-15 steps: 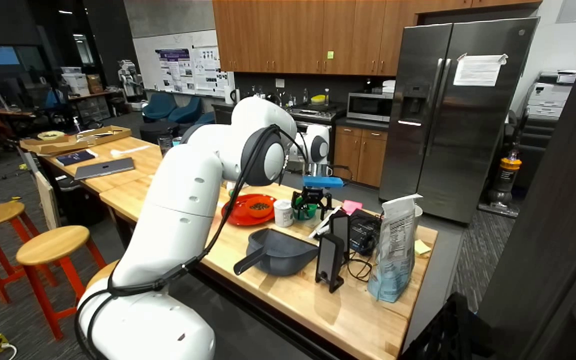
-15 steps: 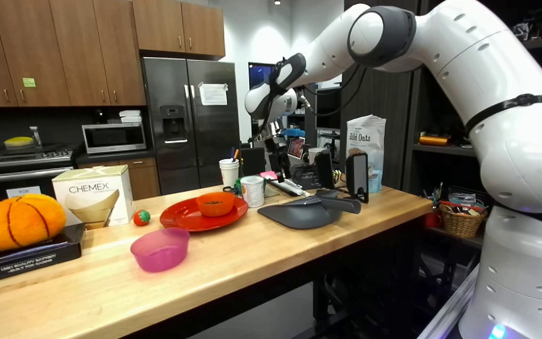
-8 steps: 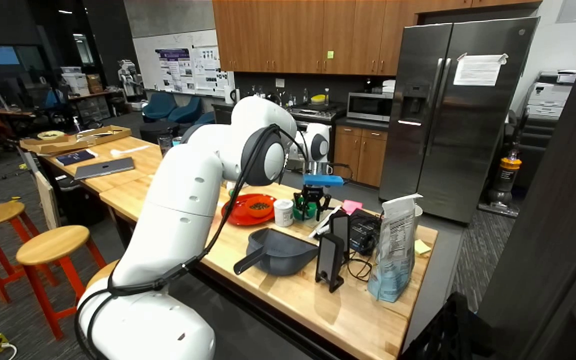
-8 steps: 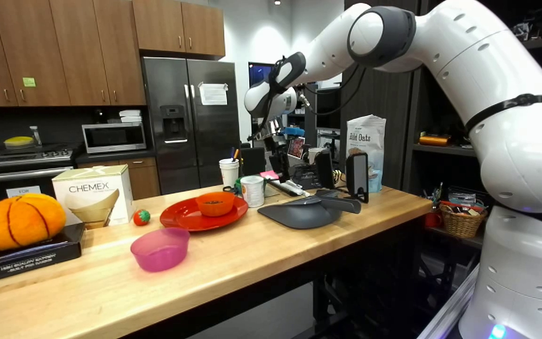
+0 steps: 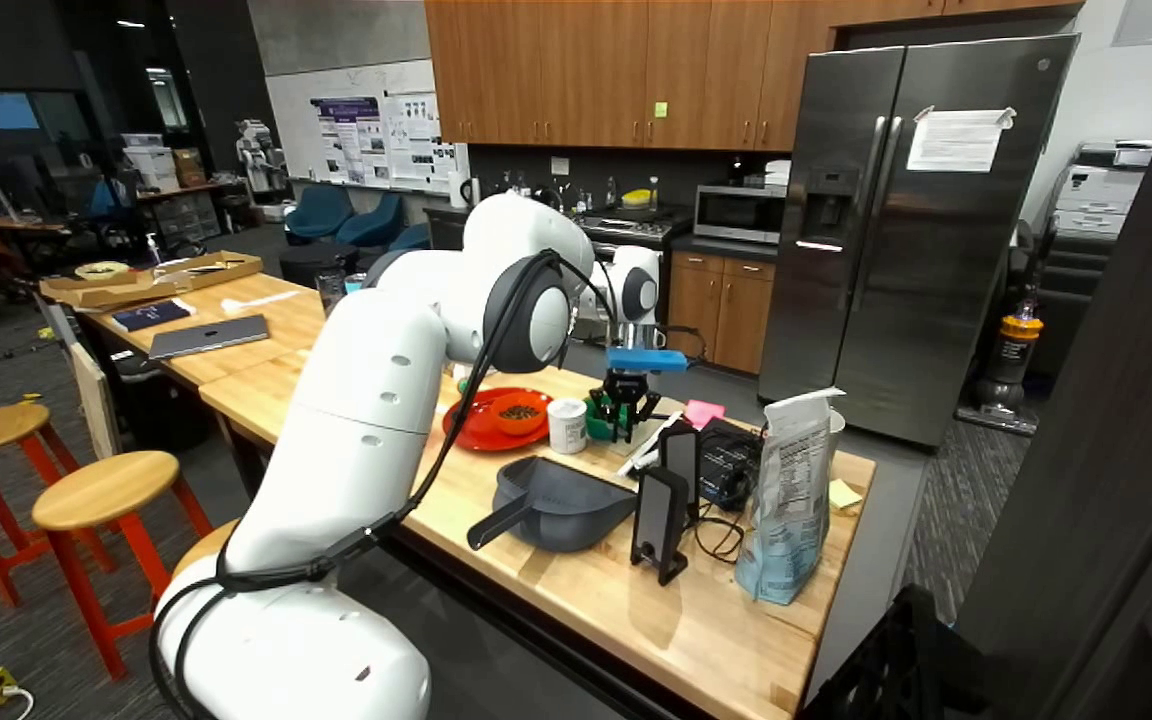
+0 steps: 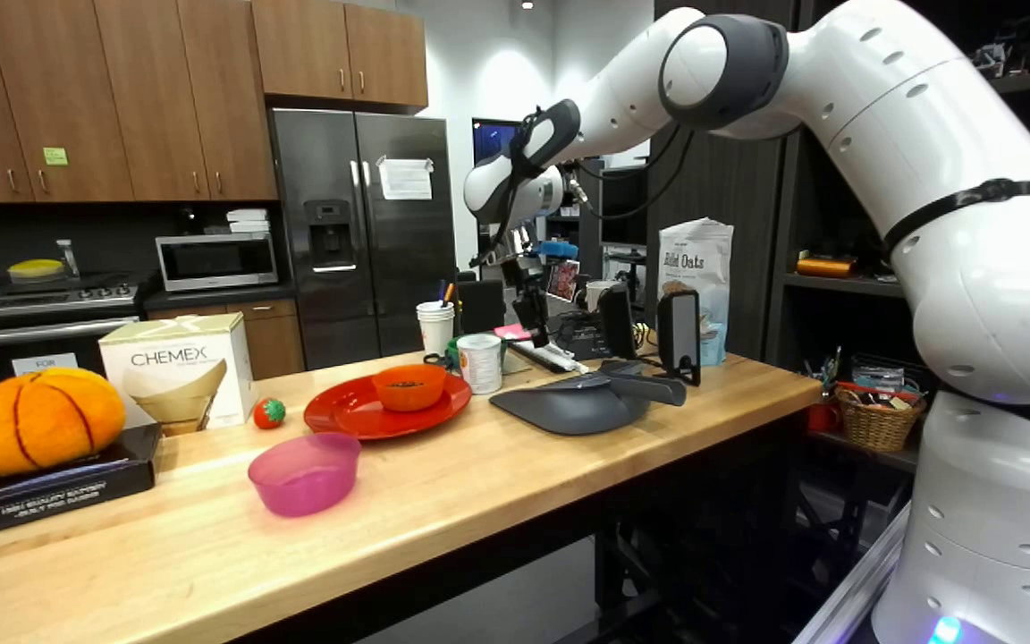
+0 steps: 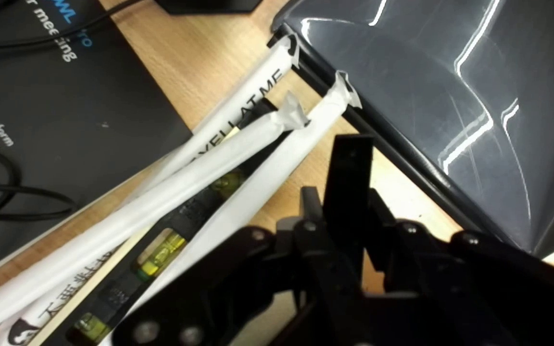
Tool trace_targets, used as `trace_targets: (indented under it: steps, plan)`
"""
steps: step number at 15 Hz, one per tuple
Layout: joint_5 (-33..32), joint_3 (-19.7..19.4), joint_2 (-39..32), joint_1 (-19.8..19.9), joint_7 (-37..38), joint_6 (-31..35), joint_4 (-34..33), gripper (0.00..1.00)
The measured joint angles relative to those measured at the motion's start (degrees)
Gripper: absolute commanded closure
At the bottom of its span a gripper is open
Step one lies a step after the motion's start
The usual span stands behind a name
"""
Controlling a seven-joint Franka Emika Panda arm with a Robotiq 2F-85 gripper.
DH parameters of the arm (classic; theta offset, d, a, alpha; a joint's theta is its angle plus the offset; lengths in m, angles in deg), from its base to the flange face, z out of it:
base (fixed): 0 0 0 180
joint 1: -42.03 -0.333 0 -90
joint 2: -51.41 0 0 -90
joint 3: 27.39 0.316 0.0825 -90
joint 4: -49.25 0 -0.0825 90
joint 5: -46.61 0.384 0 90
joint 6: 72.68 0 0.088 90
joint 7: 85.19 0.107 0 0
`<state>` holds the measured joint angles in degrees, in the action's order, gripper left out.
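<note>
A: Report the state of the tool (image 5: 622, 434).

B: Narrow. Its fingers are drawn in on a dark bar (image 7: 349, 178), whose far end reaches past the fingertips. What the bar is, I cannot tell.

A: State the bar's location.

B: Over the counter (image 6: 426, 465), between the dustpan (image 7: 440, 110) and the white sleeves (image 7: 161, 199). The dustpan's rim runs just beside it. Whether the bar touches the counter is not clear.

A: List the items nearby.

B: A level (image 7: 161, 254) with yellow vials lies among the sleeves; a black box (image 7: 113, 134) lies beyond them. In an exterior view, a green bowl (image 5: 600, 430) and a white can (image 5: 567, 426) stand near the tool.

A: How is this step done well?

B: In my judgement, the step is securing the grip. Seat both pads flat on the bar before applying any load. Centre the bar between the fingers; an off-centre hold would probably let it pivot.

A: Any cautions?

B: Two. Clearance is tight on the dustpan side, so a sideways shift could catch the rim. The sleeves look light and loose; a brush from the linkage would likely scatter them. Where motion is required, straight up is safer than sideways.
</note>
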<state>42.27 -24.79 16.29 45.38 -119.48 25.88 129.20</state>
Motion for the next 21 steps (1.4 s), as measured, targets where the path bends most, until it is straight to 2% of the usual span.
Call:
trace_targets:
  steps: [1, 9, 21]
  plan:
    - [-0.1, 0.0, 0.0, 0.0, 0.0, -0.1, -0.2, 0.94]
    - [-3.3, 0.0, 0.1, -1.0, 0.6, -0.4, -3.6, 0.94]
    - [-8.0, 0.0, 2.5, -4.7, 2.4, -0.3, -7.7, 0.94]
